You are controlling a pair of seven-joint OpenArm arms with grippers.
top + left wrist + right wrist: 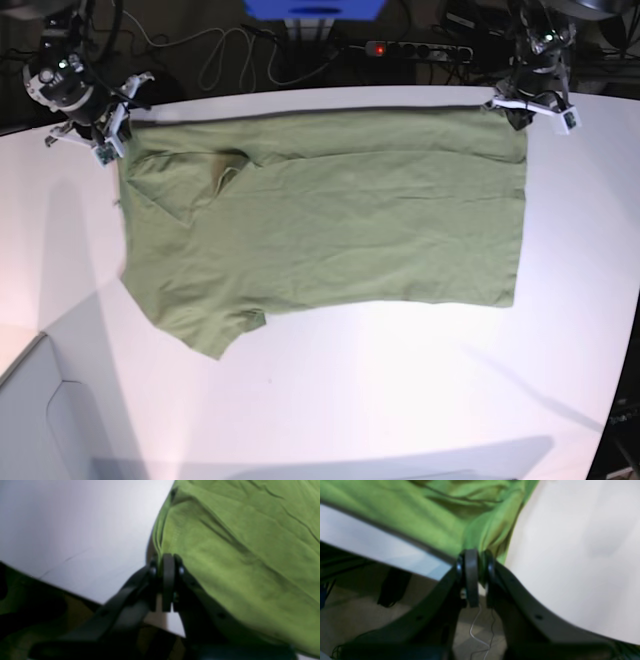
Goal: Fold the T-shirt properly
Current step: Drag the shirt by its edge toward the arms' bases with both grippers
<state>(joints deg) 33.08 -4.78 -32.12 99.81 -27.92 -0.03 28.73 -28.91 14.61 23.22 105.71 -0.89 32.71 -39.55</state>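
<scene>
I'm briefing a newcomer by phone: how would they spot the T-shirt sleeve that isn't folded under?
Start at the white table, with the olive-green T-shirt spread sideways across it. Follow the shirt to its end near the right hand. The sleeve juts from the near edge as a flat flap; the far one is tucked over the body.

Both wrist views are soft with blur. The T-shirt (245,555) runs off the top and right edges there, its pinched hem hidden inside the left claw (168,562). In the base view, the worktop (330,400) is cut by every edge but the top.
</scene>
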